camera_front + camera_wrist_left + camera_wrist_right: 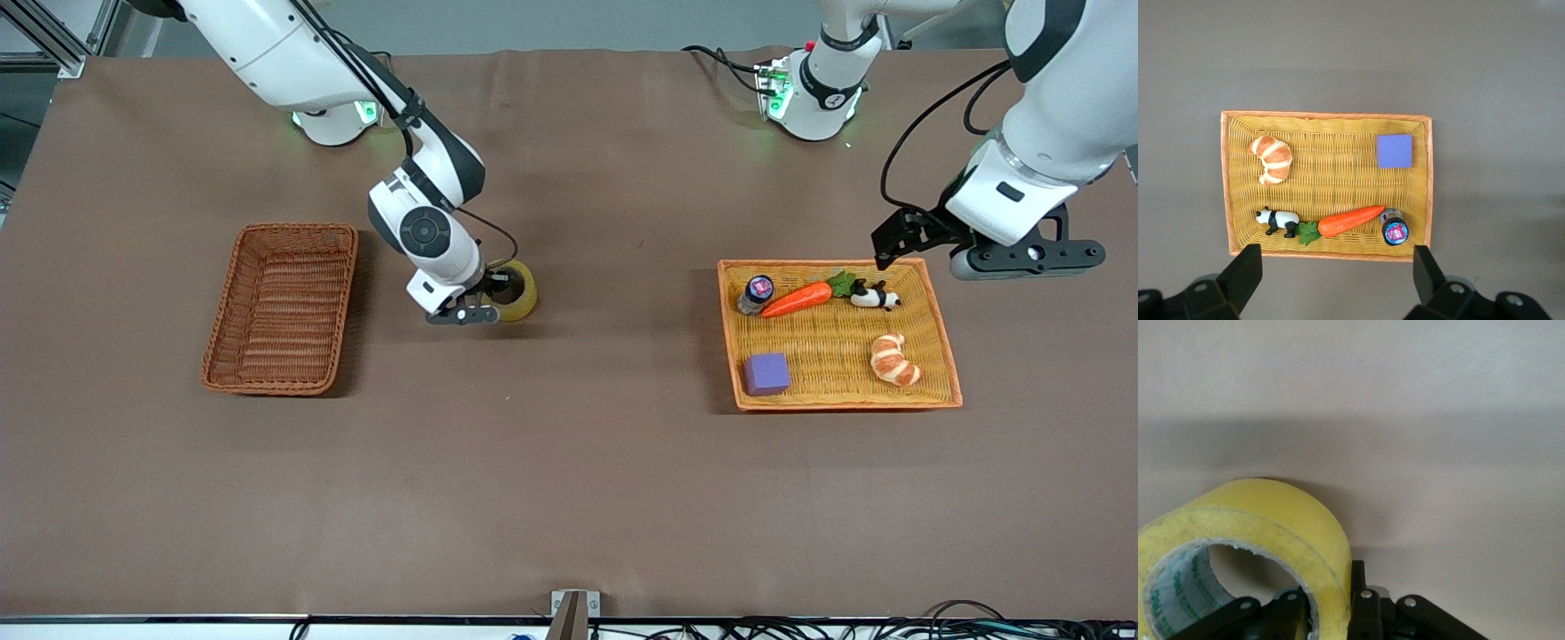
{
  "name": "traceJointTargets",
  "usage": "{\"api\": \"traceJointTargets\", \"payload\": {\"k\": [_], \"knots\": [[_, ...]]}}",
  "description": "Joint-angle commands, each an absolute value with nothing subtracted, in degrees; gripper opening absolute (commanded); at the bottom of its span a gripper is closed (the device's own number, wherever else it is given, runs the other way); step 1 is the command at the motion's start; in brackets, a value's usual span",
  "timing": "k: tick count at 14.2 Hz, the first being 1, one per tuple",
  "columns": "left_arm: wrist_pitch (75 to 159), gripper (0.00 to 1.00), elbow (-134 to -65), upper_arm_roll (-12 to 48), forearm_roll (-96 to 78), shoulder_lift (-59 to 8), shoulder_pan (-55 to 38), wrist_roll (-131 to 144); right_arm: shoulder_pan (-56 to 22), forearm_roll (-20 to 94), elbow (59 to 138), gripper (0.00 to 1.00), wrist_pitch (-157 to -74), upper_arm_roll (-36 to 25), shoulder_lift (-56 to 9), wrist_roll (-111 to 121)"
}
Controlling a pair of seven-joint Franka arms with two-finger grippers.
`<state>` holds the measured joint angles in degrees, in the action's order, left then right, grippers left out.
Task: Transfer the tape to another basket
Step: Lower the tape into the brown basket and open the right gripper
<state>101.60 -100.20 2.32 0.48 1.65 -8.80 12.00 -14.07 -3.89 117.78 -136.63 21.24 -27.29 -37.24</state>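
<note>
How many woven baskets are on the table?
2. The dark basket lies toward the right arm's end; the orange tray, holding toys, lies toward the left arm's end. No others are visible.

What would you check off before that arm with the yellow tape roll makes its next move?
1. Grip: the right gripper is shut on the wall of the tape, one finger inside the ring, one outside: ok.
2. Tape position: between the two baskets on the table, not yet in either: not ok yet.
3. Target: the basket toward the right arm's end looks empty: ok.
4. Path: nothing lies between tape and that basket: ok.
5. Other arm: the left gripper waits open over the orange tray, well away: ok.
6. Whether the tape is lifted or resting: cannot tell.
</note>
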Motion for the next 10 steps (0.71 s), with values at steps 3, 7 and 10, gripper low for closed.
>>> {"api": "traceJointTargets", "payload": {"k": [3,7,10], "knots": [[101.5,1.00,-97.5,3.2,-0.2,-1.0,-6.9,8.8,-6.6,-7.3,117.7,0.01,-122.5,18.7,-13.4,-30.4],[101.8,1.00,-98.2,6.2,0.4,-1.0,-4.9,9.0,-6.4,-7.5,120.2,0.02,-118.3,4.6,-8.4,-7.3],[102.0,1.00,-98.4,6.6,0.4,-1.1,-4.0,9.0,-6.4,-7.5,123.2,0.02,-119.1,-2.4,-7.8,1.7]]}}
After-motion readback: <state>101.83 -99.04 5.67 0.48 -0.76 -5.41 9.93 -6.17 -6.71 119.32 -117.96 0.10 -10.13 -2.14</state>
